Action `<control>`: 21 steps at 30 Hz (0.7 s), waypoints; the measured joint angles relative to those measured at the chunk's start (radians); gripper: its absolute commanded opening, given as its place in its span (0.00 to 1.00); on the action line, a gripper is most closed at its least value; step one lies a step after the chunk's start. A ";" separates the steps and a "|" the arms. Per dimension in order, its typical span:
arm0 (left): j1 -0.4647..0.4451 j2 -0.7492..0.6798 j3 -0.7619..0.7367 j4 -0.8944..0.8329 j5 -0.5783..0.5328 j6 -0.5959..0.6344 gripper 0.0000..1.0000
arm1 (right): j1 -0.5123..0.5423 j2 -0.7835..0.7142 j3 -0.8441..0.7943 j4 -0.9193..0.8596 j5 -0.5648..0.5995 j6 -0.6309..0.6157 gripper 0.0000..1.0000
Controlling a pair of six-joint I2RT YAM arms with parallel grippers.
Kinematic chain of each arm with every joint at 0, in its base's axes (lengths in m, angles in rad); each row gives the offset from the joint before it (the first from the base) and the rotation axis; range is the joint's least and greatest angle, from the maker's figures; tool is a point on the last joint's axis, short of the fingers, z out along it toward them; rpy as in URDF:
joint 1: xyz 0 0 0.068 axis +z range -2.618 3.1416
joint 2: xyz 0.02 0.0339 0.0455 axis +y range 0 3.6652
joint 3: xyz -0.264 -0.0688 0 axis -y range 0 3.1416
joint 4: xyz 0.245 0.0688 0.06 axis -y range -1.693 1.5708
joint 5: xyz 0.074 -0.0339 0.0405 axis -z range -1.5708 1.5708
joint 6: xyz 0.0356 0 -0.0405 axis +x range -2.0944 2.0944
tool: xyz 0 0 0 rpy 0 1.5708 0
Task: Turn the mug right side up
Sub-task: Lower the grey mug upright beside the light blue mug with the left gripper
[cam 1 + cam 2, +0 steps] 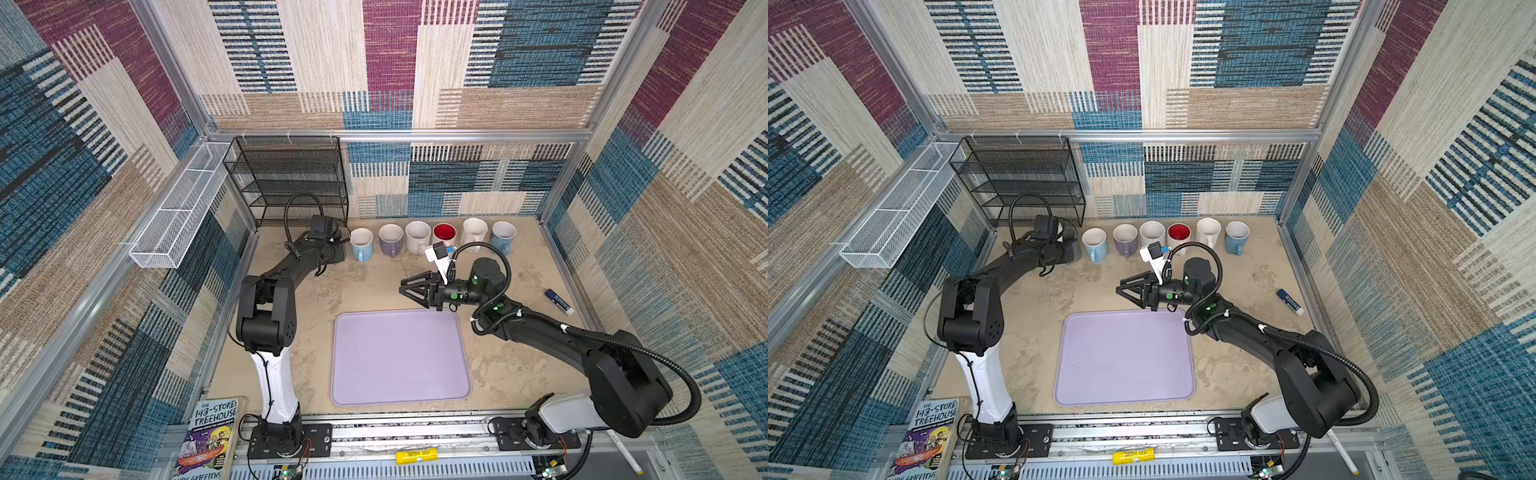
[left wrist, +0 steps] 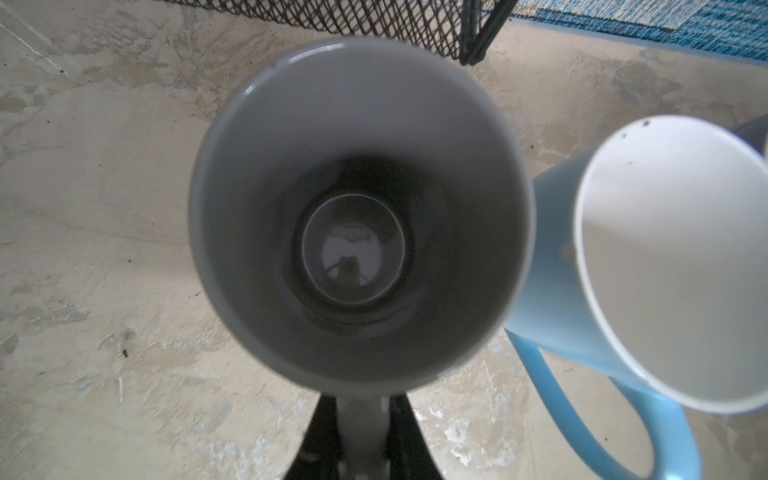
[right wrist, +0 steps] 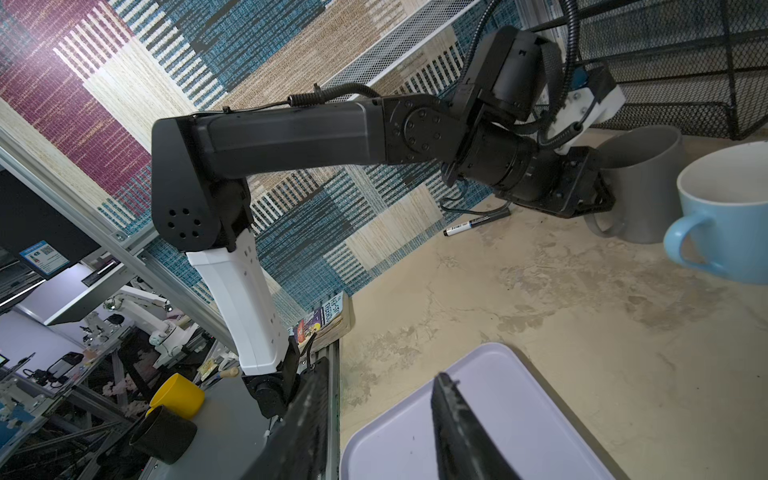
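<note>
- A mesh basket (image 1: 174, 212) is hanging on the left wall, and a book (image 1: 208, 440) is leaning at the front left corner.
- A black rack (image 1: 291, 178) is standing at the back left of the counter (image 1: 519, 374).
- The left arm (image 1: 270, 299) is reaching toward the rack's foot.
- In the left wrist view, the left gripper (image 2: 362, 432) is keeping its jaws clenched on the handle of the grey mug (image 2: 361, 124), whose mouth is facing up at the camera.
- In the right wrist view, the grey mug (image 3: 648, 183) is standing upright just in front of the rack. Its base appears to be on the counter, and the left gripper (image 3: 592, 203) is at its handle.
- A marker (image 3: 478, 222) is lying on the counter by the left wall.
- Just right of the grey mug, a light blue mug (image 1: 361, 243) is starting an upright row along the back wall. After it come a purple mug (image 1: 390, 240), a white mug (image 1: 417, 237), a red-lined mug (image 1: 444, 235), a second white mug (image 1: 474, 232) and a blue-grey mug (image 1: 503, 237).
- A lilac tray (image 1: 399, 357) is lying flat at the middle front.
- The right gripper (image 1: 402, 288) is hovering just behind the tray's back edge and pointing left. Its jaws are standing apart, released, as the right wrist view (image 3: 380, 374) is showing.
- A blue and white pen (image 1: 559, 301) is lying near the right wall.
</note>
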 measured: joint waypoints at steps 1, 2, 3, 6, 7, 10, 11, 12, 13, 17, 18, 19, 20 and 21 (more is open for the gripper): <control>0.000 0.000 0.000 -0.001 0.000 0.001 0.00 | 0.000 0.000 -0.003 0.000 0.000 0.000 0.44; -0.002 0.000 0.000 -0.001 0.001 0.004 0.00 | 0.000 0.000 -0.006 0.000 0.000 0.000 0.44; -0.003 0.000 0.000 -0.001 0.002 0.008 0.00 | 0.000 -0.001 -0.008 0.000 0.000 0.000 0.44; -0.011 0.000 0.000 -0.005 0.002 0.023 0.00 | 0.000 -0.004 -0.010 0.000 0.001 0.000 0.44; -0.014 0.000 0.003 -0.008 0.002 0.026 0.00 | 0.000 -0.006 -0.011 0.000 0.001 0.000 0.44; -0.024 0.001 0.010 -0.023 0.005 0.032 0.00 | 0.000 -0.010 -0.011 0.000 0.004 0.000 0.44; -0.024 0.002 0.013 -0.027 0.005 0.034 0.00 | 0.000 -0.010 -0.011 0.000 0.004 0.000 0.44; -0.026 0.004 0.017 -0.032 0.004 0.034 0.00 | 0.000 -0.011 -0.011 0.000 0.004 0.000 0.44; -0.026 0.006 0.021 -0.035 0.002 0.034 0.00 | 0.000 -0.011 -0.012 0.000 0.005 0.000 0.44; -0.029 0.010 0.029 -0.048 0.001 0.034 0.00 | 0.000 -0.013 -0.013 -0.001 0.009 0.000 0.44; -0.029 0.010 0.029 -0.048 -0.001 0.034 0.00 | 0.000 -0.015 -0.013 0.000 0.009 0.000 0.44; -0.029 0.010 0.029 -0.049 -0.002 0.034 0.00 | 0.000 -0.017 -0.013 0.000 0.009 0.000 0.44; -0.029 0.010 0.029 -0.050 -0.003 0.034 0.00 | 0.000 -0.018 -0.013 0.000 0.010 -0.004 0.44; -0.029 0.010 0.029 -0.050 -0.005 0.034 0.00 | 0.000 -0.019 -0.013 -0.001 0.010 -0.004 0.44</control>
